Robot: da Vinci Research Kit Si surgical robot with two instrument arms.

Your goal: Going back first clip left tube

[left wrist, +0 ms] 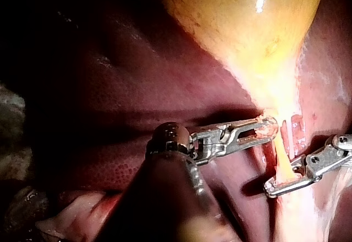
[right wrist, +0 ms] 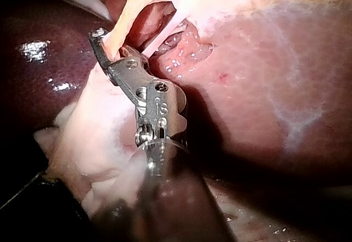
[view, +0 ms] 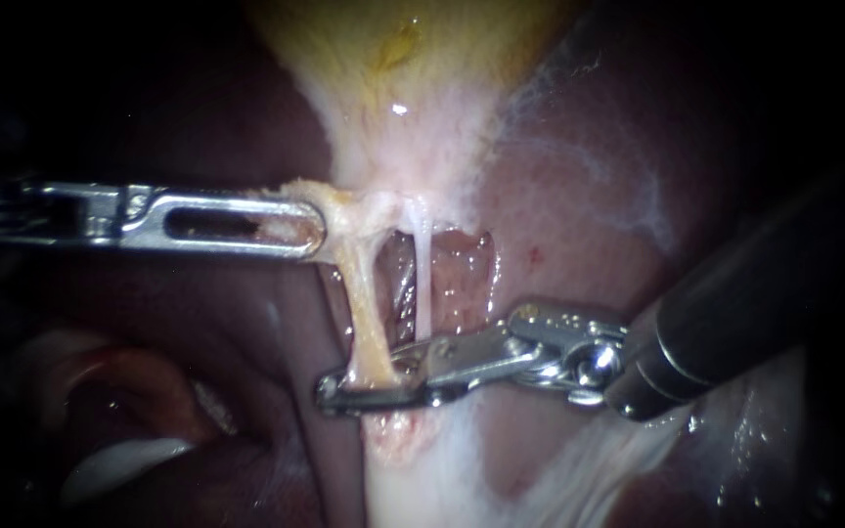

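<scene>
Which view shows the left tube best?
The endoscope view: the left tube shows whole, from the gallbladder down to the right instrument. The left wrist view shows a shorter stretch, the right wrist view most of its length.

Bright light hits the centre tissue, edges fall to black, glare spots on gallbladder (left wrist: pixel 242 27) and wet liver (right wrist: pixel 247 88), dark shadow beside right instrument (right wrist: pixel 107 47).

Noted: the gallbladder (view: pixel 413 39) is yellow, paling to pinkish white at its neck. The liver (view: pixel 579 196) is dark red-brown, streaked with thin white film, with one small red fleck. The left tube (view: pixel 364 313) is tan-yellow and the right tube (view: pixel 423 284) white. The left instrument (view: pixel 317 231) is bright silver; the right instrument (view: pixel 344 393) has a silver tip and black shaft.
</scene>
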